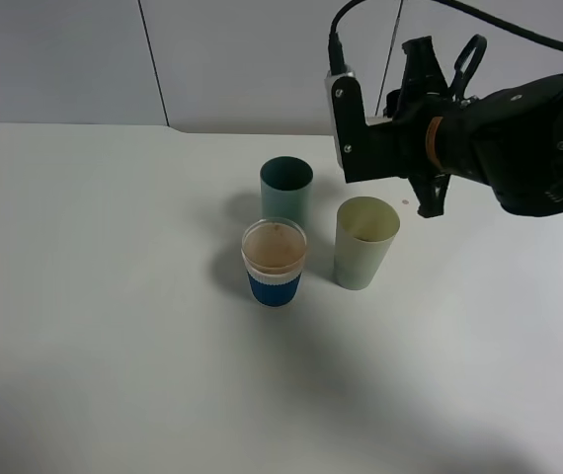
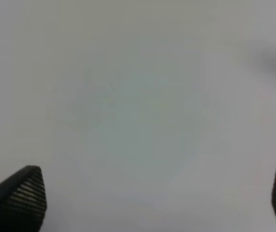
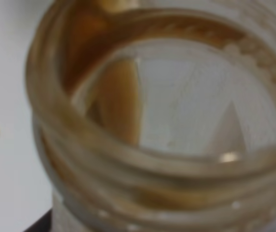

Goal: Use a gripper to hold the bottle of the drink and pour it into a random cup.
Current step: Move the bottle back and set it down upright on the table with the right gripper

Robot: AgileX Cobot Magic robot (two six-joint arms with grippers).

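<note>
Black right gripper (image 1: 388, 148) grips the translucent plastic bottle (image 3: 152, 121), seemingly tilted to pour; next, turn it back upright and move it away to the right.

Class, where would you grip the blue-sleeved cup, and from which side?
I'd grip the blue-sleeved cup around its blue sleeve, jaws level, coming from the view's left. The teal cup stands close behind and the pale green cup to its right, and brown drink sits high inside, so keep it upright.
</note>
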